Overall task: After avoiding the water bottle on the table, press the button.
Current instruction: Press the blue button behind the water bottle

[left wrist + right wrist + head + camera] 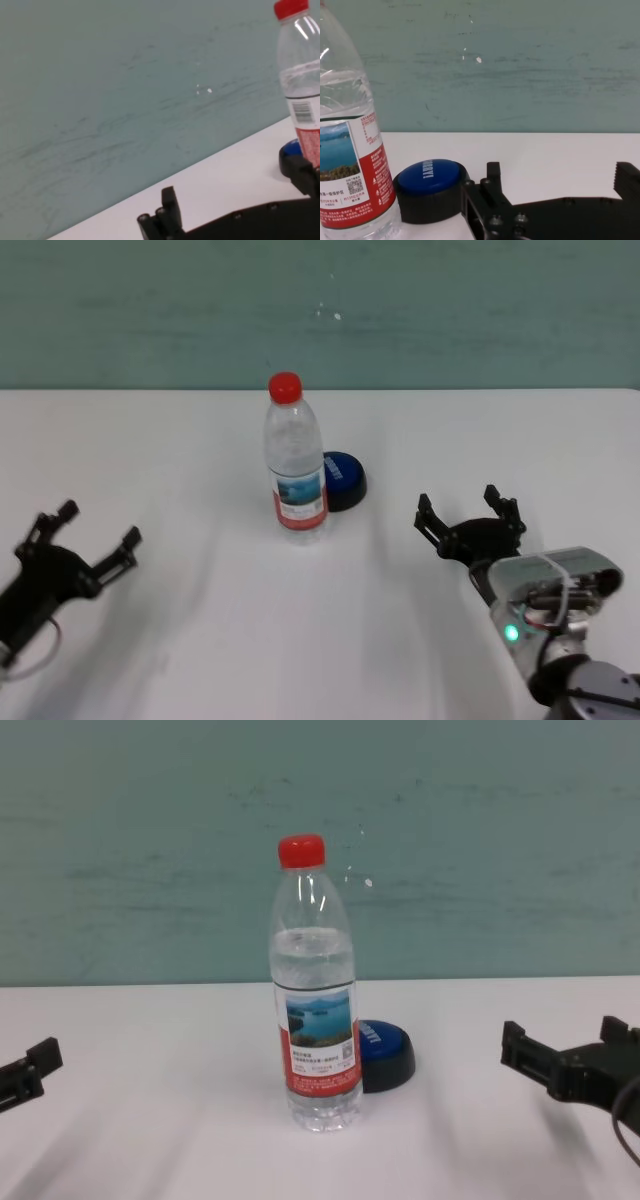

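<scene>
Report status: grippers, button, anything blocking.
Left gripper open, low at table's left. Right gripper open, right of the button, not touching. Water bottle upright, in front of the button on its left side.

The water bottle (296,462) stood upright mid-table (200,640). The button (343,480) sat just behind it, to its right.

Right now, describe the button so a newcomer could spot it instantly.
Find the tall water bottle with the red cap standing mid-table. The button sits just behind it, toward the robot's right, partly hidden by it. It is the only low blue dome on a black base, far shorter than the bottle.
</scene>
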{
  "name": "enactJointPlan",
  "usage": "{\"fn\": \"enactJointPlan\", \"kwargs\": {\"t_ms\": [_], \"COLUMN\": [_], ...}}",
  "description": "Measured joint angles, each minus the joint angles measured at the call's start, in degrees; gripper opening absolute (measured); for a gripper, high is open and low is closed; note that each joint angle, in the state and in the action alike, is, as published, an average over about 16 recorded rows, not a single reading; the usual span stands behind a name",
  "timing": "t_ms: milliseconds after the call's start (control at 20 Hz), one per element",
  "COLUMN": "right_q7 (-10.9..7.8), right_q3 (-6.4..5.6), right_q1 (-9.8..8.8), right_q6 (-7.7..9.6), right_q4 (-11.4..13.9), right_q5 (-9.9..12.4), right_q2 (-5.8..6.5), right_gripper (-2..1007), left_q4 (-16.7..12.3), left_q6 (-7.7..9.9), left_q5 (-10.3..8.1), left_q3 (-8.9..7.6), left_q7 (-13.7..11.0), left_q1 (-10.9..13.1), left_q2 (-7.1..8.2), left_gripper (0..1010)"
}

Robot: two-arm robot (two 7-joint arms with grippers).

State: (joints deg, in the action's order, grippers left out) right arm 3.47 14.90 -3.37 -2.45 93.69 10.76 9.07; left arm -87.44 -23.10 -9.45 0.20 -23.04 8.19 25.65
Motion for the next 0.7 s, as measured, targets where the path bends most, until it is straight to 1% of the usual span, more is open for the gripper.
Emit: {"fn": "enactJointPlan", "kwargs": {"t_ms": [300, 450, 700], "right_q7": [0.00, 0.00, 0.00], "right_q3": [0.00, 0.00, 0.00], "right_q1": [0.00, 0.00, 0.00], "right_q6": [0.00, 0.00, 0.00], "right_q4": [0.00, 0.00, 0.00], "right_q5": [0.00, 0.00, 0.00], "right_q2": [0.00, 0.00, 0.00], "right_gripper": [1004, 1004, 1004], "left_q4": [2.83, 4.46, 7.81], "left_q6": [-0.59, -0.71, -0.59], "left_q5": [-0.02, 0.14, 0.49], "left_q3": [0.19, 0.68, 1.96], "left_q7": [-0.89, -1.23, -1.78], "left_q1": [-3.01, -5.03, -9.12], "left_q2": [0.39, 0.39, 0.18], "left_gripper": [1000, 1000, 1000]}}
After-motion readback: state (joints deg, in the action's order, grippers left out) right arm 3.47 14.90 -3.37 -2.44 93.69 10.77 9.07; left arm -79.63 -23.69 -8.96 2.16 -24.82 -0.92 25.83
